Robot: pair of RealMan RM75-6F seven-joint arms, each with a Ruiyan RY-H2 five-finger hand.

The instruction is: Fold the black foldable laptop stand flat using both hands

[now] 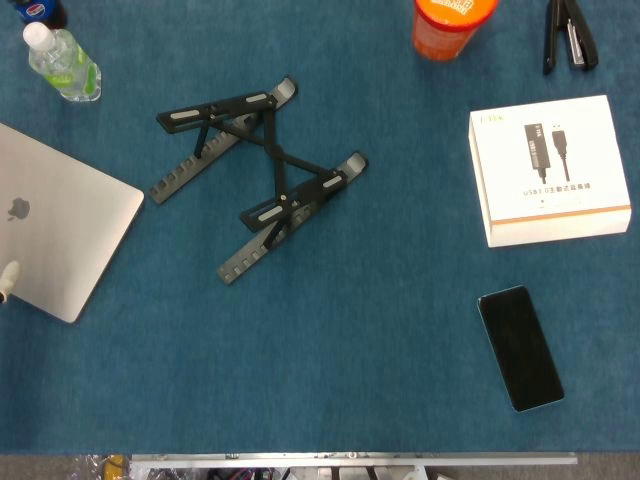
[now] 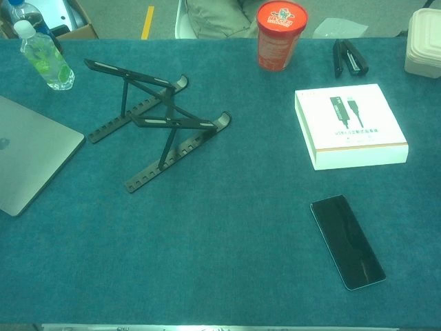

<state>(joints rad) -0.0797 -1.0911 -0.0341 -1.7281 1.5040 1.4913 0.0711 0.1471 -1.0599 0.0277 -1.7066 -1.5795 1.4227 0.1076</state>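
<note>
The black foldable laptop stand (image 1: 258, 175) stands unfolded left of the table's middle. Its two notched rails splay apart and crossed struts join them. In the chest view the stand (image 2: 157, 121) is raised, with its upper arms lifted off the blue cloth. No hand touches it. A small pale tip (image 1: 8, 278) pokes in at the left edge of the head view, over the laptop. It looks like a fingertip of my left hand, and the rest of that hand is out of frame. My right hand shows in neither view.
A closed silver laptop (image 1: 55, 225) lies left of the stand, with a water bottle (image 1: 62, 62) behind it. To the right are a white cable box (image 1: 550, 170) and a phone (image 1: 520, 347). An orange cup (image 1: 452, 25) and a black stapler (image 1: 569, 35) stand at the back.
</note>
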